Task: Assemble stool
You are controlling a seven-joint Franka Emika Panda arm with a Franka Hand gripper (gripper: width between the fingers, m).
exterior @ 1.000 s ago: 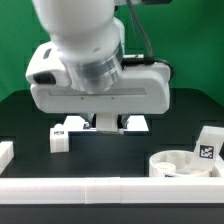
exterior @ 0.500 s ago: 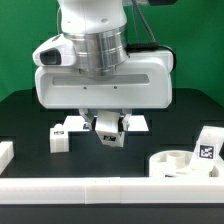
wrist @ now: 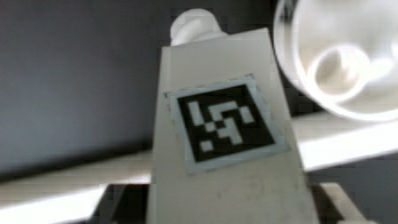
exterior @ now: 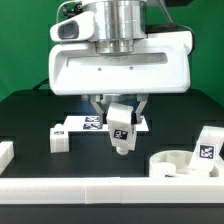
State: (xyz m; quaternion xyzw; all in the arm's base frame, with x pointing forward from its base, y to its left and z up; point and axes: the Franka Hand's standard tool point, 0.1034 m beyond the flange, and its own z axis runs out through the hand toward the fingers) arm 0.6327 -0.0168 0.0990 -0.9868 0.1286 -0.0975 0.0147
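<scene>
Stool leg (exterior: pixel 123 133) hung tilted — clamped tight in the gripper (exterior: pixel 119 110) — to the exterior view's left of the seat (exterior: pixel 165 160).

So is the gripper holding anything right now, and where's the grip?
Yes: a stool leg, clamped at its upper end in the gripper. It is tilted, with its lower end hanging free above the table.

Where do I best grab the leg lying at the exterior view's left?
Probably come from straight above and close the jaws across the leg's flat opposite sides, around mid-body. It lies low on the table as a small block with flat faces.
</scene>
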